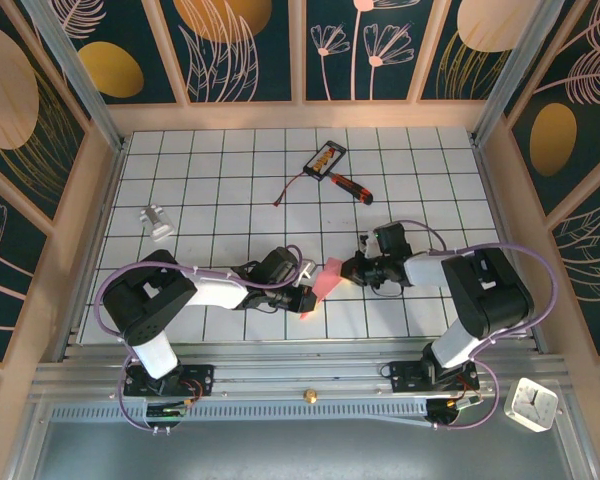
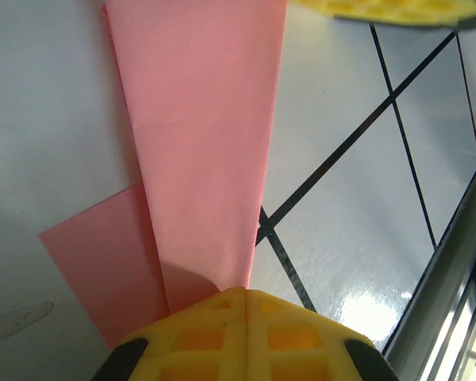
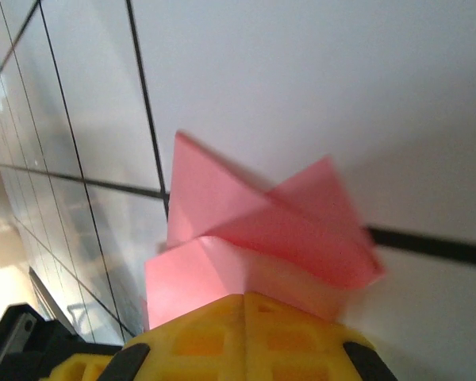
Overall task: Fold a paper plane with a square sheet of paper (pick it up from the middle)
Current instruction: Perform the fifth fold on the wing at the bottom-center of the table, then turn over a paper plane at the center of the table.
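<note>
It was a robot lab cell: white grid-lined tabletop [image 1: 230, 170] walled by wood-framed dark floral panels [image 1: 242, 50] from nine to three o'clock, grey aluminium mounting rail [image 1: 310, 372] at six, small white clock [image 1: 531, 403] at five.

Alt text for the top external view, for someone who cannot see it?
Two robot arms meet near the middle of a white tiled table, the left gripper and right gripper both shut on a folded pink paper between them. Farther back lie a screwdriver and a black-and-orange card.
</note>
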Controlling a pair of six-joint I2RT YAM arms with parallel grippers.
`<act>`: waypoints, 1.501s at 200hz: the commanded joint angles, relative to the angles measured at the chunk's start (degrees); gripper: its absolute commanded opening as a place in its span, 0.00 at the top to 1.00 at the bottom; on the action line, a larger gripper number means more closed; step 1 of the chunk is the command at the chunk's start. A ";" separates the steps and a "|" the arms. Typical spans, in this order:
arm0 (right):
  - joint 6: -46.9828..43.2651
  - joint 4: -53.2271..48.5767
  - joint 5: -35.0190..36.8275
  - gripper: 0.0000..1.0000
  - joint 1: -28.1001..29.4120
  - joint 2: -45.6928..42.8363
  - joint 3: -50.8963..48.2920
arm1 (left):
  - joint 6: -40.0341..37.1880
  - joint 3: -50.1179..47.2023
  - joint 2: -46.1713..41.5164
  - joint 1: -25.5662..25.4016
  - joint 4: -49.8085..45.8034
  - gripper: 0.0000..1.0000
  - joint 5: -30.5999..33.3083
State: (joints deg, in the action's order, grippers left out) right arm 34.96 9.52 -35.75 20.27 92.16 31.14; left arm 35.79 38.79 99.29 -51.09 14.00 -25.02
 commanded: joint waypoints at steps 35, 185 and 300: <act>-4.14 -4.37 10.05 0.95 -10.00 5.30 4.34 | -1.17 -4.16 2.45 0.14 -12.77 1.00 2.99; 8.79 -5.38 24.79 0.84 14.95 -20.79 -4.04 | 19.23 -5.33 -14.48 4.24 0.31 0.61 7.91; 10.20 -3.23 26.78 0.87 16.79 -15.50 -6.87 | 14.43 2.48 -1.45 4.60 4.59 0.67 -5.06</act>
State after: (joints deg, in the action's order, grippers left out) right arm 44.10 5.10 -10.50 36.56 76.84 25.17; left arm 51.31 40.03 97.06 -46.44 15.75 -26.96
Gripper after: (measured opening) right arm 0.135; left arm 0.325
